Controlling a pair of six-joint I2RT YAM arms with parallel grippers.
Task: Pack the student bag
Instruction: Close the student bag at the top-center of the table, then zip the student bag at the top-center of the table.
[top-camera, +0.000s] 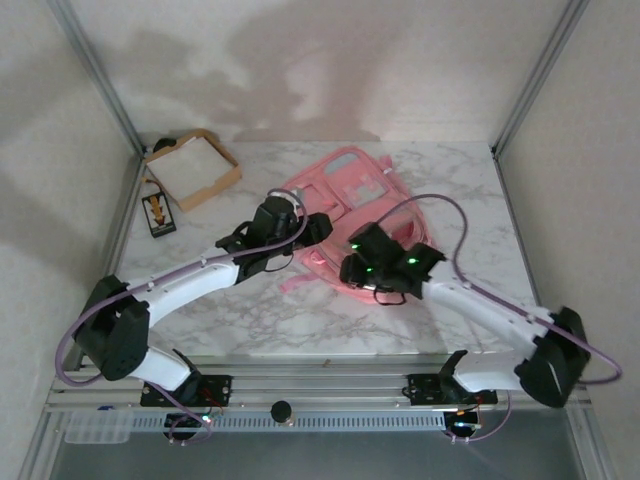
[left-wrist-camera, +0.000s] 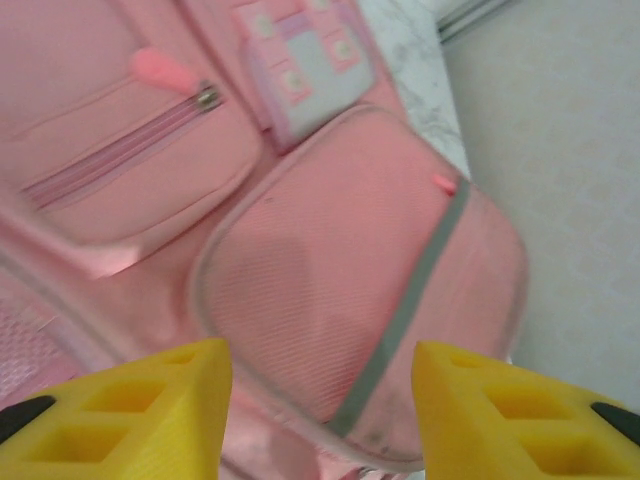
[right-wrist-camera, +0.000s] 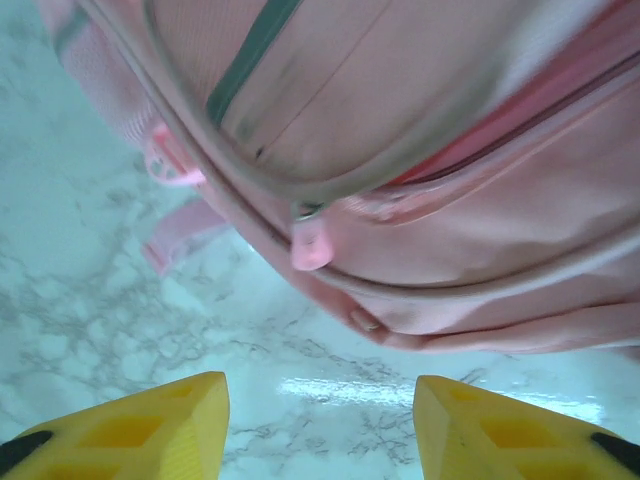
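Top external view, from above the rig: one student bag (top-camera: 345, 190), pink, lies front-up on the marble table (top-camera: 330, 325) towards the far side, with two arms reaching in over its near edge. The left gripper (top-camera: 320, 228) hangs over the bag's near-left part, and the right gripper (top-camera: 353, 270) over its near edge, just beside the left one. Left wrist view: the left gripper (left-wrist-camera: 320, 425) has its two yellow fingers (left-wrist-camera: 150, 405) spread wide with nothing between them. The bag (left-wrist-camera: 350, 270) lies below it, showing a rounded front pocket crossed by a grey stripe, a second zipped pocket and a pale blue-grey panel. Right wrist view: the right gripper (right-wrist-camera: 320, 430) is likewise spread wide and holds nothing. Bare marble lies under its fingers, the bag (right-wrist-camera: 470, 220) fills the upper part of the view, and one pink zip pull (right-wrist-camera: 311, 243) hangs from its seam. Also on the table, well apart from the bag at the far left: one shallow cardboard box (top-camera: 192, 167) and one small dark card (top-camera: 157, 213) just beside it.
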